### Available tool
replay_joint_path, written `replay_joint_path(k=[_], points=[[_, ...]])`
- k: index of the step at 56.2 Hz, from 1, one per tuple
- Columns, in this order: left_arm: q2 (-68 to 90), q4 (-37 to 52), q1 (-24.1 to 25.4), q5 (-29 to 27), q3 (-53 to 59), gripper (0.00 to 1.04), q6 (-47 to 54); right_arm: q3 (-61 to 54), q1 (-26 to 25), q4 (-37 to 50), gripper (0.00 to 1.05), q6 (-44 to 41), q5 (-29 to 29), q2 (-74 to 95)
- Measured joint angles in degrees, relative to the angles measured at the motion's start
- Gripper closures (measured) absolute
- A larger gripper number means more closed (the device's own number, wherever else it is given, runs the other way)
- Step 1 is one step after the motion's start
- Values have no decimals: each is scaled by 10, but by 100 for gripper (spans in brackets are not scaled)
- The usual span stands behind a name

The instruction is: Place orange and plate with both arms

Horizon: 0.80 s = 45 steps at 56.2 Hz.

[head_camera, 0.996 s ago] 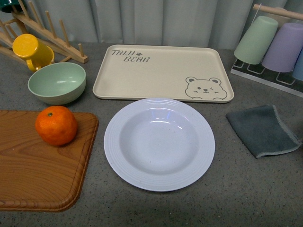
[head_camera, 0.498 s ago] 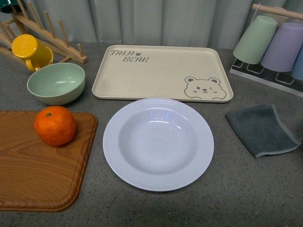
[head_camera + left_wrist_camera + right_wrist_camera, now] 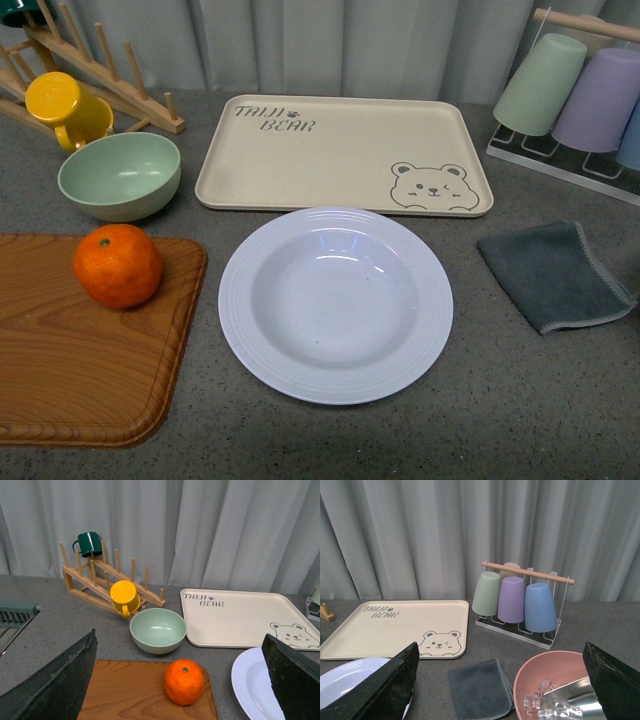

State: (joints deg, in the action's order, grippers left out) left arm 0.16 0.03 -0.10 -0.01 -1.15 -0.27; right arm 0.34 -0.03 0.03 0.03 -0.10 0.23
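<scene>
Neither arm shows in front view, so gripper info comes from the wrist cams only.

Left gripper (image 3: 178, 639): jaws spread wide, nothing between them, touching nothing. The orange (image 3: 184, 681) sits ahead of and below it, roughly centred in the gap between the two fingers, on the wooden cutting board (image 3: 130, 690). It is round, so there is no long axis to line up with and any jaw angle works. A pale green bowl (image 3: 158, 629) sits just beyond the orange, apart from it.

Right gripper (image 3: 500, 647): also wide open and empty. The plate (image 3: 355, 677) lies forward and off toward the robot's left of this gripper, partly hidden behind one finger (image 3: 380, 690). It lies flat on the counter, so the rim is the only place to grip. A grey cloth (image 3: 480, 685) lies almost straight ahead of the jaws, nearer than the plate.

Judgement: the left arm is nearer the orange and the right arm nearer the plate. Neither object is grasped yet, so the task is at the start. The bear tray (image 3: 340, 150) sits just beyond the plate and looks the likely drop spot.
</scene>
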Motion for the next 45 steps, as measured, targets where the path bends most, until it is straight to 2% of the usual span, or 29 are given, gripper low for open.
replay_joint_path(k=[45], points=[[0,0,0,0,0,6,0,0,0,0,9,0,0,0]])
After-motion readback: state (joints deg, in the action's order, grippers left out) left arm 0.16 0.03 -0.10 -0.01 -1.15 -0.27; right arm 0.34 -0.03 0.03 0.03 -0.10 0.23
